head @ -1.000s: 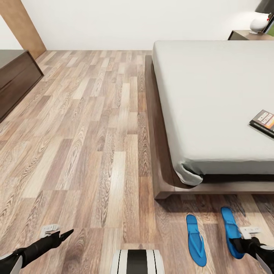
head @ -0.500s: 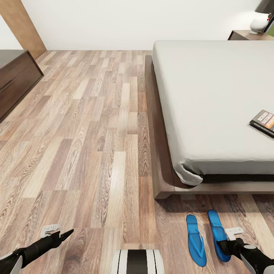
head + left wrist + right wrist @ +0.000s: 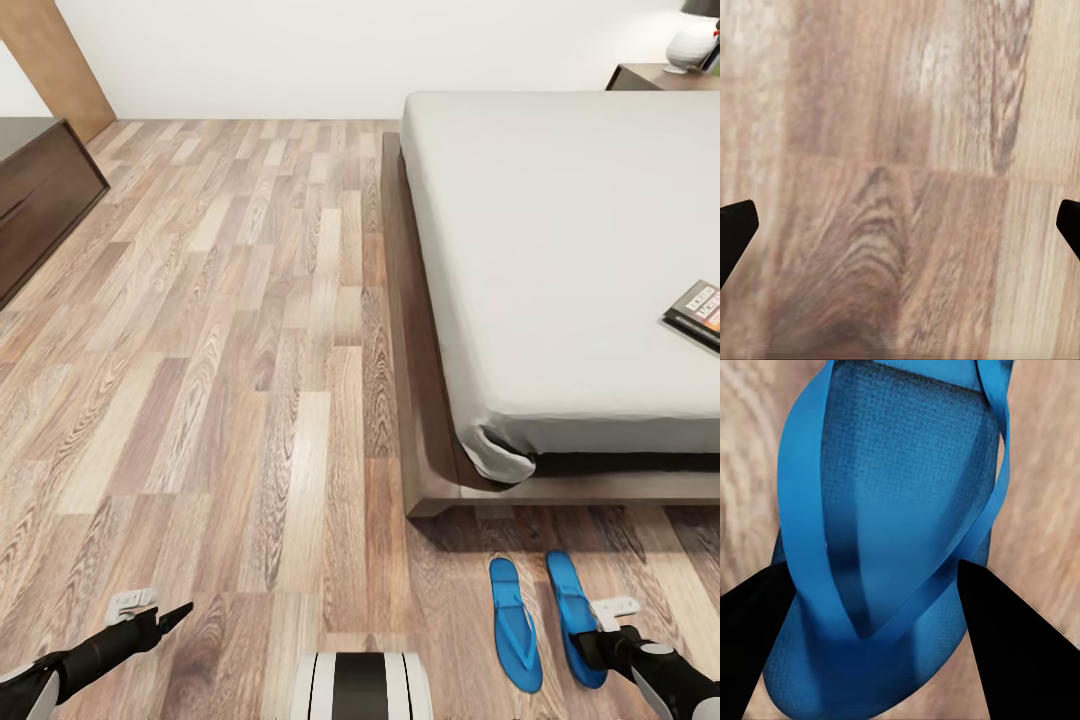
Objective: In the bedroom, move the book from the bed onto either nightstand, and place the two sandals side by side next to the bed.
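- Jaws of the right gripper (image 3: 870,637) straddle the right sandal (image 3: 574,618), spread at both sides of its straps in the right wrist view; whether they pinch it is unclear.
- Left sandal (image 3: 516,624) lies parallel just beside it, on the floor by the bed (image 3: 560,260).
- Left gripper (image 3: 160,620) hovers with jaws spread over bare planks.
- Book (image 3: 698,316) rests on the mattress.
- Since a second ago, the right sandal has shifted closer to its mate.

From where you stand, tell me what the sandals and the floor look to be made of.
The two sandals: seemingly rubber or foam, matte bright blue; the right wrist view shows a fine woven-like texture on the sole and smooth straps. The floor: wood planks or laminate, with visible grain, staggered boards in mixed brown tones and a faint sheen.
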Robot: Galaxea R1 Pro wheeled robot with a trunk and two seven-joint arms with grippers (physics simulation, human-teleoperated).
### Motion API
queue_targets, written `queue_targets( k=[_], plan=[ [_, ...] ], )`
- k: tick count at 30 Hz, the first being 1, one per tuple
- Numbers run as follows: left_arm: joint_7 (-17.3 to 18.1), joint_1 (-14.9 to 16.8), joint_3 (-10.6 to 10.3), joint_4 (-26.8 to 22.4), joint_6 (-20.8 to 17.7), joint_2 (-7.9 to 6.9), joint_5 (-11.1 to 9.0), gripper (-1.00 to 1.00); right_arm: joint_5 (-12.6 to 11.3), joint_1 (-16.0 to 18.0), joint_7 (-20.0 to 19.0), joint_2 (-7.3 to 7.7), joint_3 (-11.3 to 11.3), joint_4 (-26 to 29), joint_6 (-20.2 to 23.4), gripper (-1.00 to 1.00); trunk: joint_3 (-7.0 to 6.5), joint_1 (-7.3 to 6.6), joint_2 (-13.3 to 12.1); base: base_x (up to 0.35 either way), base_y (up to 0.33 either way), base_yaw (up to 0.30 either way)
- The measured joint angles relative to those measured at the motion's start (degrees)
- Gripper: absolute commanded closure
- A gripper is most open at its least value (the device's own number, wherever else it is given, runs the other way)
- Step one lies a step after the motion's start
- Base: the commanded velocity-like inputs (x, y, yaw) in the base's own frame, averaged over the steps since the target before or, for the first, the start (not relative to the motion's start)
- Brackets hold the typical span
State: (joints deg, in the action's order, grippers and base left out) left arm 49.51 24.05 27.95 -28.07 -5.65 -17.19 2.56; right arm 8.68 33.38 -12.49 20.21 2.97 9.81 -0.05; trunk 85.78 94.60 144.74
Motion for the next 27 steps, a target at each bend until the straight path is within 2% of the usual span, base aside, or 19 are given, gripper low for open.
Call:
queue_targets(
  k=[5,10,21,27],
  plan=[
    [0.0,0.0,0.0,0.0,0.0,0.00,0.0,-1.00,0.0,0.0,0.0,0.00,0.0,0.0,0.0,1.00,1.11,0.13,0.1,0.000,0.000,0.000],
    [0.1,0.0,0.0,0.0,0.0,0.00,0.0,-1.00,0.0,0.0,0.0,-0.03,0.0,0.0,0.0,1.00,1.12,0.13,0.1,0.000,0.000,0.000],
    [0.1,0.0,0.0,0.0,0.0,0.00,0.0,-1.00,0.0,0.0,0.0,-0.09,0.0,0.0,0.0,1.00,3.55,0.41,0.2,0.000,0.000,0.000],
    [0.1,0.0,0.0,0.0,0.0,0.00,0.0,-1.00,0.0,0.0,0.0,-0.09,0.0,0.0,0.0,1.00,3.55,0.41,0.2,0.000,0.000,0.000]
  ],
)
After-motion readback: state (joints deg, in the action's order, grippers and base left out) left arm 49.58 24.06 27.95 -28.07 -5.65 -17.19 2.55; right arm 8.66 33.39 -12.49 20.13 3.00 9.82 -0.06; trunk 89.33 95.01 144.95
